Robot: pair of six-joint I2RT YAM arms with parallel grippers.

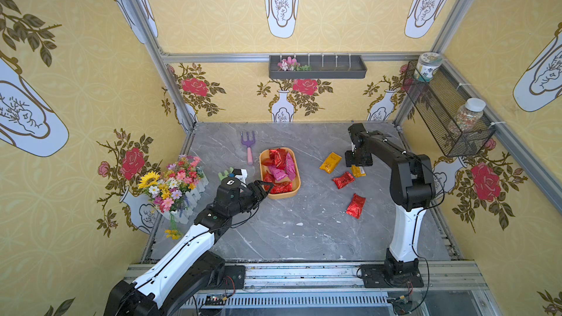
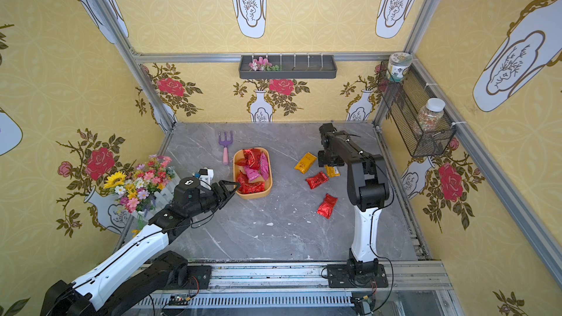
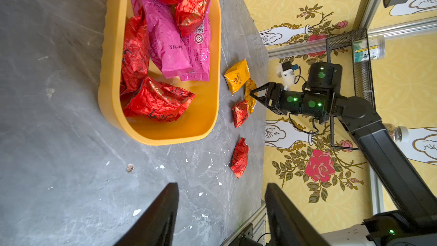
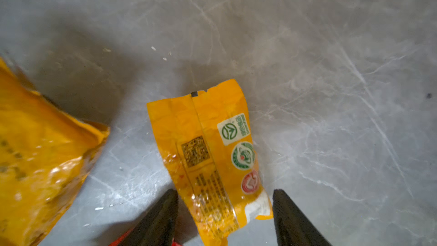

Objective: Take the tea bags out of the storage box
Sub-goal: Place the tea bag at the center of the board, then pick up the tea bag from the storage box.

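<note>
Four tea bags lie out on the grey table, all on its right half, between the box and the right edge. Two are orange. One orange bag lies free toward the far edge, and the second lies flat right under the right gripper. The wrist view shows that gripper's jaws standing apart, one on each side of the bag's end. I see no pinch on it. A red bag lies just beside this second orange one, and another red one lies alone, nearer the front edge.

The box stands near the middle of the table, a little left of centre, with its long sides running front to back. It holds a loose heap of more bags: several red ones and two pink bags, overlapping each other. Part of its floor is bare at the front end.

The left gripper hangs at the box's front left corner, pointing toward it. Its jaws are spread with nothing between them. From above I cannot tell whether a fingertip touches the rim.

A purple fork with a pink handle lies toward the far edge, just left of the box. Flowers in a small white fence stand at the left edge.
</note>
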